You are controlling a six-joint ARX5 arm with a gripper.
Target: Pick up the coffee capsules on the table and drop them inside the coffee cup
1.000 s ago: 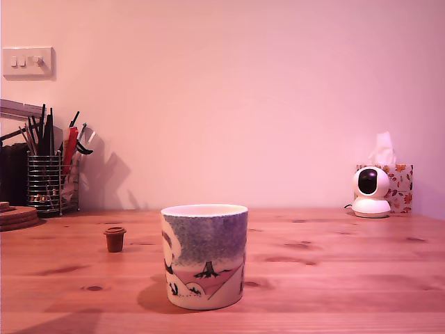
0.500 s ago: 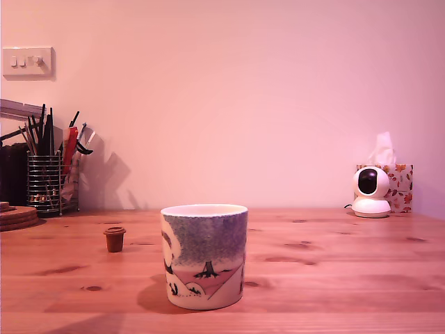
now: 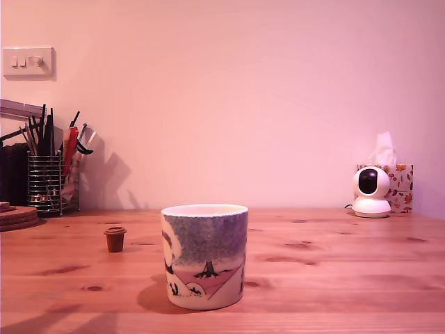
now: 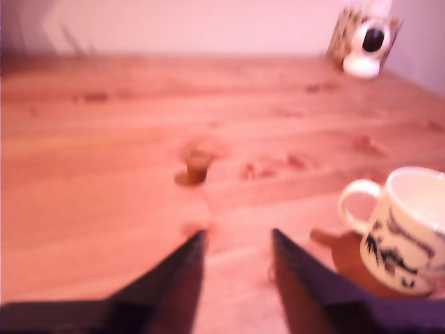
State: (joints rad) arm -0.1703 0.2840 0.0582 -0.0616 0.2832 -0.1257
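A small brown coffee capsule (image 3: 115, 239) stands upright on the wooden table, to the exterior view's left of the coffee cup (image 3: 205, 255), which has a cream rim and a speckled grey and pink picture. In the blurred wrist view the capsule (image 4: 198, 165) sits some way ahead of my gripper (image 4: 238, 240), whose two dark fingers are spread apart with nothing between them. The cup (image 4: 403, 229), handle toward the capsule, stands off to one side of the fingers. The arm does not appear in the exterior view. Only this one capsule shows.
A wire pen holder (image 3: 47, 182) full of pens stands at the back on the exterior view's left, beside round wooden coasters (image 3: 15, 217). A small white camera (image 3: 370, 191) and a tissue box (image 3: 396, 182) sit at the back right.
A faint shadow has spread along the table's front edge at the exterior view's left. Capsule and cup have not moved.
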